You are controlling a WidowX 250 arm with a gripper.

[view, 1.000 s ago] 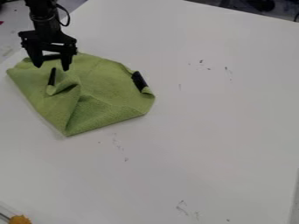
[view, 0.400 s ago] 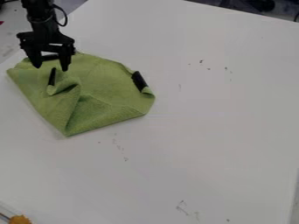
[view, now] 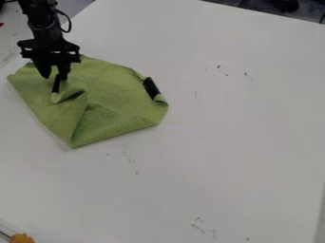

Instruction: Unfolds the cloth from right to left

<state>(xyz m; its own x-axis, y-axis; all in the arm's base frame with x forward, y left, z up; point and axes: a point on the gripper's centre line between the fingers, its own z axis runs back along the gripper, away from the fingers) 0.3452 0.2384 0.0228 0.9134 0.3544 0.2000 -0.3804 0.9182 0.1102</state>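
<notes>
Creased, matte green cloth [view: 114, 103], irregularly polygonal, at far left on the smooth white tabletop [view: 222, 142]; one corner points near, long axis running left to right. Black gripper [view: 54, 77] above its far-left part, fingers slightly spread.

The cloth [view: 117, 90] is lying in the upper left of the view, on the white table [view: 215, 152]. It is green, with a finely textured surface, and it is spreading in an uneven, many-sided shape, partly folded and rumpled. One corner is pointing towards the view's bottom, another towards its left. A small fold is standing up on the left part, curling beside a narrow black strip [view: 56, 86]. From there a crease is running down towards the bottom corner, shading one side. At the right edge, a wider black patch [view: 151, 88] is sitting above a small turned-over corner.
</notes>
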